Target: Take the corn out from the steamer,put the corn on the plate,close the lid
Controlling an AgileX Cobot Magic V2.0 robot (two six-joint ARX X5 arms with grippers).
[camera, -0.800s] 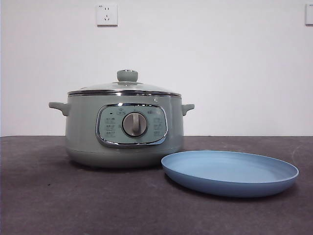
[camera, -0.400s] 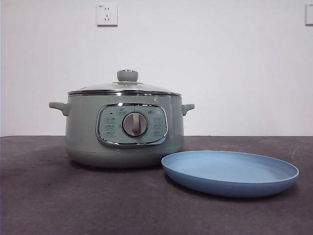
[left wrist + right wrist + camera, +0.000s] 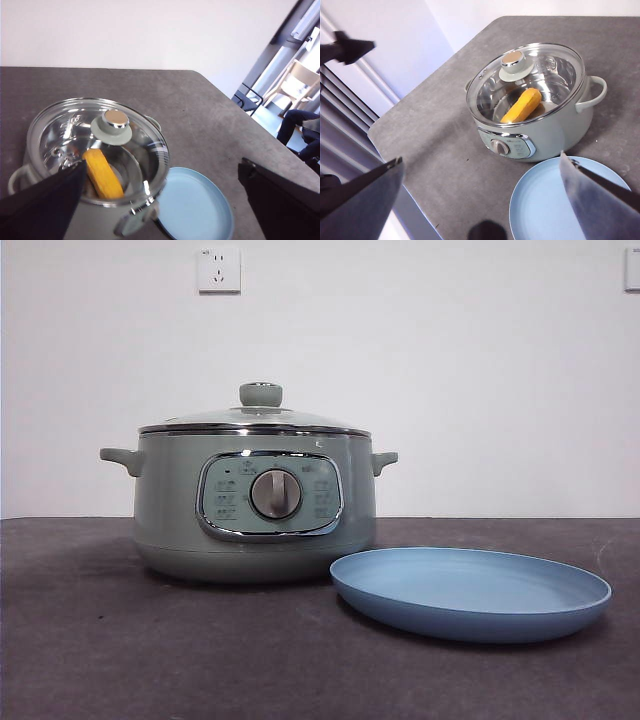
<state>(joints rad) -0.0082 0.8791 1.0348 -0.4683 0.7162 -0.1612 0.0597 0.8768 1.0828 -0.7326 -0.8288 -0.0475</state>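
Both the left gripper [image 3: 160, 200] and right gripper [image 3: 480, 200] hung wide open, holding nothing. The stubby yellow corn [image 3: 521, 105] lay inside the round green steamer [image 3: 255, 510], under the clear glass lid [image 3: 95, 145]. It looked hard and slippery; best grabbed mid-cob. The lid's small knob [image 3: 114, 126] seemed its 1 handhold. The front view hid the corn.

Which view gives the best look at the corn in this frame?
The right wrist view: the corn lies whole and unblocked under the lid in the steamer. The left wrist view shows it too, slightly cropped by a jaw. The front view hides it.
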